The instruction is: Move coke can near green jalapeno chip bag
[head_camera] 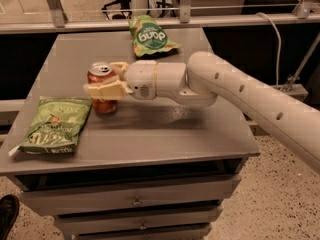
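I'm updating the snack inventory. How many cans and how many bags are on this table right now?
Cans: 1, the coke can, being released by the hand on the table
Bags: 2, the green jalapeno chip bag right beside the can, and the dang pouch at the far edge
Total: 3

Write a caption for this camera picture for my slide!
The robot's gripper releases the coke can right beside the green jalapeno chip bag.

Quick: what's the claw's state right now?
The claw is opening around the coke can, over the table beside the green jalapeno chip bag.
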Robot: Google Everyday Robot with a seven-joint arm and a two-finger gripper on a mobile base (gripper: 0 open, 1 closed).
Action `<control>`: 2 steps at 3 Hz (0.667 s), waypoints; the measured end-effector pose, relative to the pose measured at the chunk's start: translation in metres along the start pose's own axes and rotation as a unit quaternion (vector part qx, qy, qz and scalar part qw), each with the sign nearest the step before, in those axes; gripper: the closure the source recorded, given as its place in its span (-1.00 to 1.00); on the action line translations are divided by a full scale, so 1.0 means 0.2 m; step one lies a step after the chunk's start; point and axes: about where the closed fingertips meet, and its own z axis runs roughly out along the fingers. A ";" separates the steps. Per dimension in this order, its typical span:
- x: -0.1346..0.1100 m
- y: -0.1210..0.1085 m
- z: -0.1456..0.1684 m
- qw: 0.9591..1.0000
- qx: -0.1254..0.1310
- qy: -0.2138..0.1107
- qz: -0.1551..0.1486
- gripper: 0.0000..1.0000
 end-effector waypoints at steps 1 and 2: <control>0.03 0.04 0.03 1.000 -0.009 0.001 0.011 0.06; 0.05 0.07 0.06 1.000 -0.013 -0.006 0.023 -0.41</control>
